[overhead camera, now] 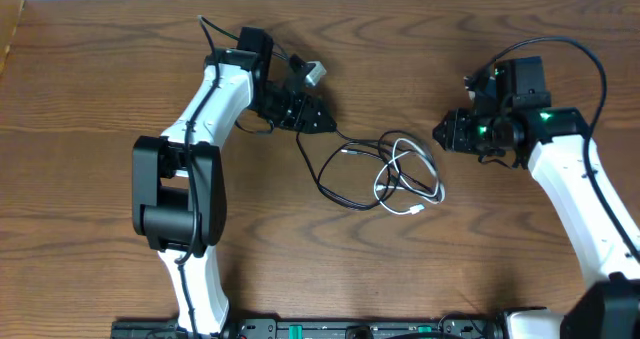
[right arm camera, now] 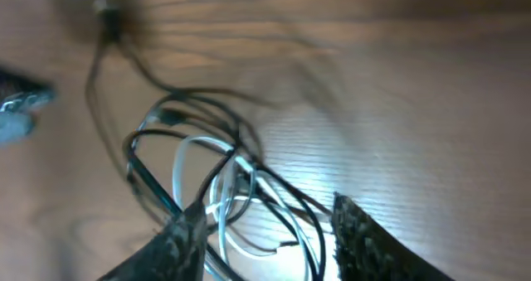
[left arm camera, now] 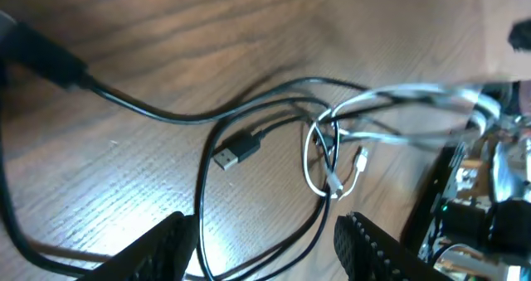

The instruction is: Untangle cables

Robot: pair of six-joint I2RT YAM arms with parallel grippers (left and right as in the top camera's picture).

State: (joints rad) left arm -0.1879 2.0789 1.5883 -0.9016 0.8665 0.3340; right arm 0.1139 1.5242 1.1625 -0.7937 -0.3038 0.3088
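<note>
1. The cables lie in one loose heap mid-table point(overhead camera: 100, 59), between the two arms. The white cord point(left arm camera: 307, 161) is coiled on the side towards the right arm. The black cords point(left arm camera: 203, 173) loop through and around that coil, and their widest loop reaches out towards the left arm.
2. The left gripper point(left arm camera: 261, 231) has its fingers spread and pinches nothing. It hovers at the outer end of the black loop, and in its wrist view black strands run across the gap between its fingers. Judgement: it is on its way to the heap's right side, by the white coil, to draw black out of white instead of tightening the knot.
3. The right gripper point(right arm camera: 267, 210) also has its fingers apart. Its wrist view is blurred. White and black strands lie below the gap, and no strand looks clamped. Neither pad touches any cord. Judgement: it is opening and drawing away from the heap, to the right.
4. The black USB plug point(left arm camera: 236, 152) lies free on the wood inside the black loop, just beside the white coil. Judgement: this loose end must pass back out through the white loop.
5. Progress, judged: early, since the cords still cross at the coil.
6. Risk, judged: closing on two strands at once would drag the whole heap.
</note>
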